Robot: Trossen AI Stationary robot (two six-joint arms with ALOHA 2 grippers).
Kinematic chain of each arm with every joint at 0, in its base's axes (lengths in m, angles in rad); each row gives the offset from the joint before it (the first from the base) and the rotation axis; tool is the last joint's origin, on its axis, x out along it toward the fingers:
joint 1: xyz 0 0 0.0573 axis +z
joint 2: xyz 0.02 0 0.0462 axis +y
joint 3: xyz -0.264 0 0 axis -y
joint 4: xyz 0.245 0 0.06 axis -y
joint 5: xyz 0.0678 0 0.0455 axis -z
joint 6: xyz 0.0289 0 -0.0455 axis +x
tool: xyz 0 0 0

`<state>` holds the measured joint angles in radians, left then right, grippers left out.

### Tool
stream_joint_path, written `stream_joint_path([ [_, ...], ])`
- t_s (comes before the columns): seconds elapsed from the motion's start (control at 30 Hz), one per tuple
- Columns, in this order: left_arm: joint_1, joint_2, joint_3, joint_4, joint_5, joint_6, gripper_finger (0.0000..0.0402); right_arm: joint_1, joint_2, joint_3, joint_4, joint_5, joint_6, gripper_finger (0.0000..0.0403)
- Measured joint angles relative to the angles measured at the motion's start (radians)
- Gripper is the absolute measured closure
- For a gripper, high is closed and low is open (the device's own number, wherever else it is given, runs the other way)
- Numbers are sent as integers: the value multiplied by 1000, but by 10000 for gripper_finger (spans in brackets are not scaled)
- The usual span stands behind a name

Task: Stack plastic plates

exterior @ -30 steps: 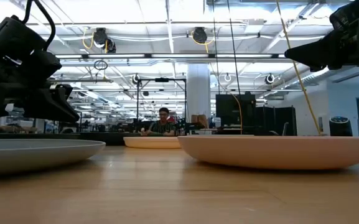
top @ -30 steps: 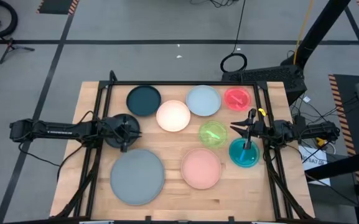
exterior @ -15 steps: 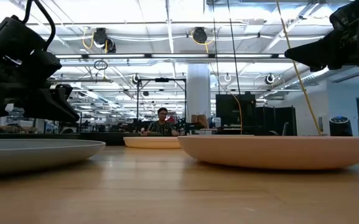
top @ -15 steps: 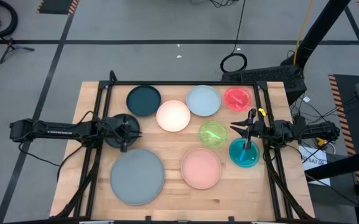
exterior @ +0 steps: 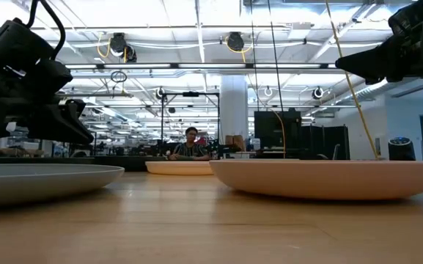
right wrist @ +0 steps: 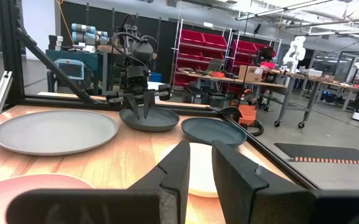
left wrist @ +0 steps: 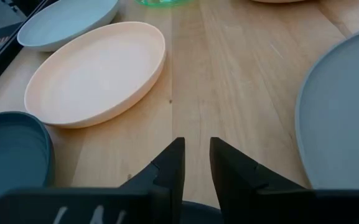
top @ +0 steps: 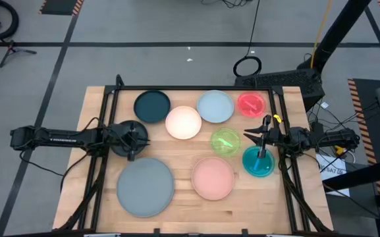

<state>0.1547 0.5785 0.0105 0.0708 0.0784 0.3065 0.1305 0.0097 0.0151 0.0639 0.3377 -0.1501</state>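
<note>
Nine plates lie on the wooden desk (top: pixel 97 105), none stacked on another — one of each colour. Along the far side run four: one dark teal plate (top: pixel 152 106), one cream plate (top: pixel 183 122), one light blue plate (top: pixel 215 106) and one small translucent red plate (top: pixel 251 104). Toward the middle sits one small green plate (top: pixel 225 141), just beside the cream one and the light blue one. Along the near edge lie one large grey plate (top: pixel 145 187) and one salmon pink plate (top: pixel 213 178), and to the right of the pink one a small teal plate (top: pixel 258 164). The ninth, a charcoal plate (top: pixel 121 133), sits at the left side of the desk, mostly hidden under the left arm.

Two arms reach in from opposite sides. The left gripper (top: pixel 132 139) hangs over the charcoal plate, its tips above the plate's right rim; its two jaws stand only a narrow gap apart, with nothing between them. The right gripper (top: pixel 262 139) is above the far edge of the small teal plate, just beside the green one — its jaws likewise nearly together, a thin slit between, gripping nothing.

One person (exterior: pixel 190 146) sits far back in the room behind the desk.
</note>
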Motion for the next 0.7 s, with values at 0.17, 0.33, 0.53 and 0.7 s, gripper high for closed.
stream_joint_path([
  [0.17,0,0,0,0,-25,23,319,0,0,0,0,0,0,342],
  [0.33,2,0,0,15,-181,37,319,0,0,0,0,0,0,342],
  [0.53,0,0,0,204,-189,-272,319,0,0,0,25,0,-38,342],
  [0.7,0,0,0,394,-183,-663,319,1,0,22,129,-52,155,342],
])
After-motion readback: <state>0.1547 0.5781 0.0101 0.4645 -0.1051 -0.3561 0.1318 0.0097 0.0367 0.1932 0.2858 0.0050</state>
